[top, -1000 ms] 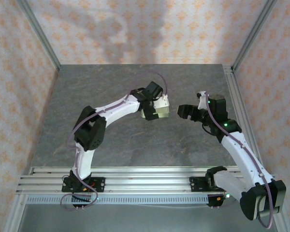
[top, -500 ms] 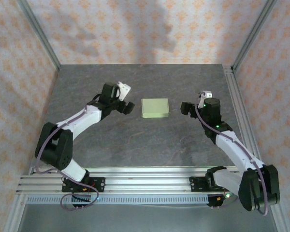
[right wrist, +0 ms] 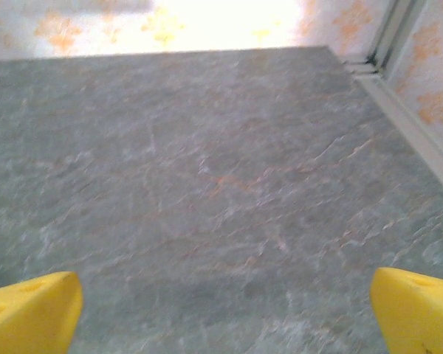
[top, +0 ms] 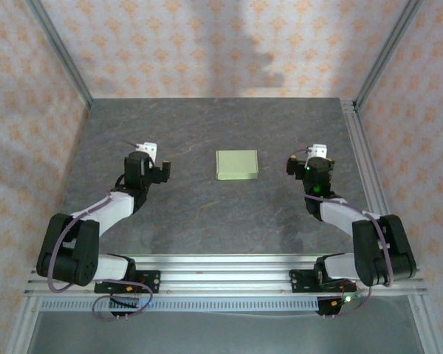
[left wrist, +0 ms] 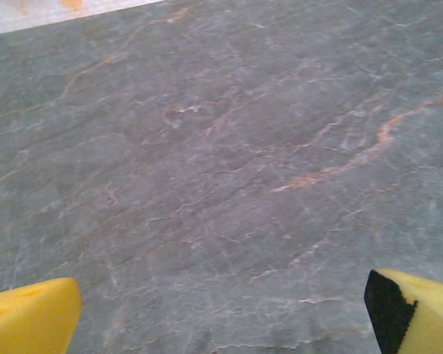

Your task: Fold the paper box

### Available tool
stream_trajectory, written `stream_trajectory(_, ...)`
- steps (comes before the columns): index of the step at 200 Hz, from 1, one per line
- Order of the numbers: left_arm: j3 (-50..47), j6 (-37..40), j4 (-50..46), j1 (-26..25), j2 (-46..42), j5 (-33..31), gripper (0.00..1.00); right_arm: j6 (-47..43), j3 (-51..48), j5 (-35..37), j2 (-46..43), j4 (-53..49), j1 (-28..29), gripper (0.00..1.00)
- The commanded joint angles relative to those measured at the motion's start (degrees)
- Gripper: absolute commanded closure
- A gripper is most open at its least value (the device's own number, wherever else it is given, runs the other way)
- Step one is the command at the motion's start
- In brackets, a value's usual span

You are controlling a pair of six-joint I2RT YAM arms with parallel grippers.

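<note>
The paper box (top: 237, 164) is a small, low, pale green square lying flat in the middle of the grey table, with nothing touching it. My left gripper (top: 162, 171) stands open a good way to its left, drawn back toward its base. My right gripper (top: 292, 165) is open too, to the box's right and apart from it. In the left wrist view the left gripper (left wrist: 221, 313) shows two yellow fingertips (left wrist: 29, 321) spread wide over bare tabletop. The right gripper (right wrist: 225, 313) likewise has yellow fingertips (right wrist: 417, 310) wide apart above bare table.
Metal frame posts and patterned walls close in the table on three sides; a rail (top: 362, 166) runs along the right edge. The aluminium base rail (top: 221, 269) with both arm mounts lies across the near edge.
Both arms have pulled back from the box, the left one far to the left, the right one folding toward its base. The box now lies free on the table.
</note>
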Motion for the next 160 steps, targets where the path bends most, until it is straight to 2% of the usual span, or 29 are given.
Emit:
stream_trajectory(1, -2.99, -1.26, 10.88, 1.37, 1.14, -1.69, 0.0, 0.76, -3.87, -0.34, 3.37, 10.66, -2.74, 0.0)
stream_trajectory(27, -4.53, -1.08, 16.91, 1.48, 5.48, -1.71, 0.0, 2.42, -7.38, -2.92, 8.77, 21.31, -4.95, 0.0)
stream_trajectory(35, -3.64, -2.15, 14.79, 2.14, 5.68, -1.95, 0.0, 2.96, -7.96, -2.95, 11.34, 24.73, -5.37, 0.0)
stream_trajectory(43, -4.09, -2.95, 17.21, 2.93, 7.04, -1.75, 0.0, 3.13, -8.25, -2.61, 13.45, 28.02, -5.6, 0.0)
stream_trajectory(57, -3.6, -4.88, 16.5, 4.9, 7.46, 0.16, 0.0, 3.69, -6.28, -3.48, 11.44, 20.8, -6.25, 0.0)
stream_trajectory(80, -3.58, -4.87, 16.38, 4.94, 7.45, 0.15, 0.0, 5.68, -3.44, -1.4, 12.06, 15.93, -7.01, 0.0)
stream_trajectory(94, -3.62, -4.94, 16.48, 4.94, 7.41, 0.0, 0.0, 5.59, -3.93, -1.5, 12.71, 18.27, -7.11, 0.01)
stream_trajectory(160, -3.62, -4.9, 16.48, 4.9, 7.41, 0.15, 0.0, 5.59, -3.83, -1.5, 12.45, 17.46, -7.11, 0.01)
